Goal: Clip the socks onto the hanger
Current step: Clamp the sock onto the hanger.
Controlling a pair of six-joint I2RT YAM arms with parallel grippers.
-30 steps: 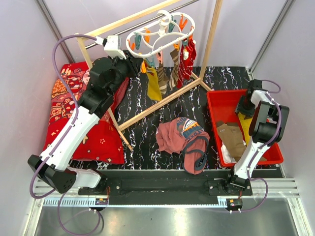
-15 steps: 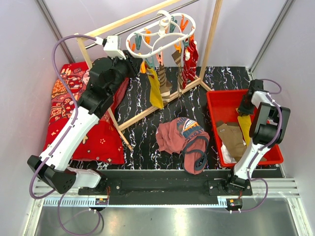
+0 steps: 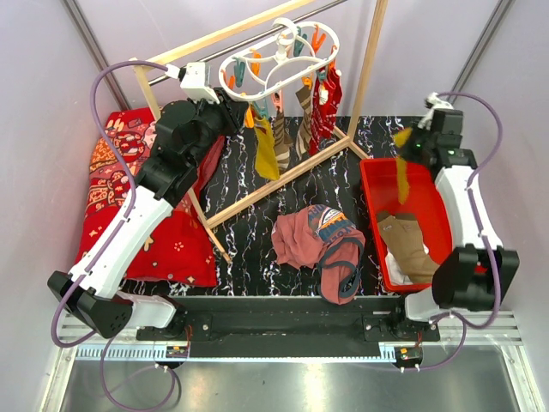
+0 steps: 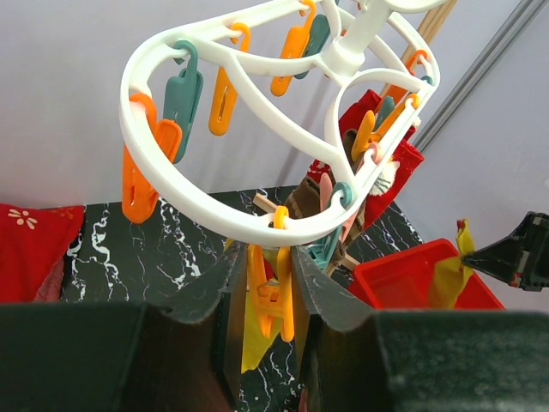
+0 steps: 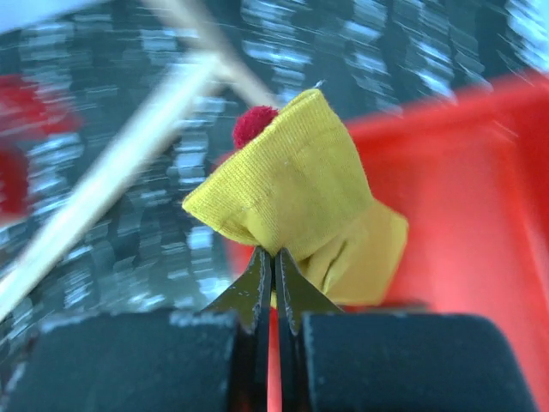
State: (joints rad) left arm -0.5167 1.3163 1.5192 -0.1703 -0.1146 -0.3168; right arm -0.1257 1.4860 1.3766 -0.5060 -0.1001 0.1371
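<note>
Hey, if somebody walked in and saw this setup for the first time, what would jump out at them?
The white hanger with orange and teal pegs hangs in the wooden rack at the back, socks already dangling from it. On the right, the right gripper holds a yellow sock up over the red bin, while the left gripper pinches an orange peg on the hanger's near rim.

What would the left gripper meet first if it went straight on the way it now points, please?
The left gripper has an orange peg squeezed between its fingers, so it would push that first, then the white ring of the hanger that the peg hangs from. Depth beyond that is unclear.
</note>
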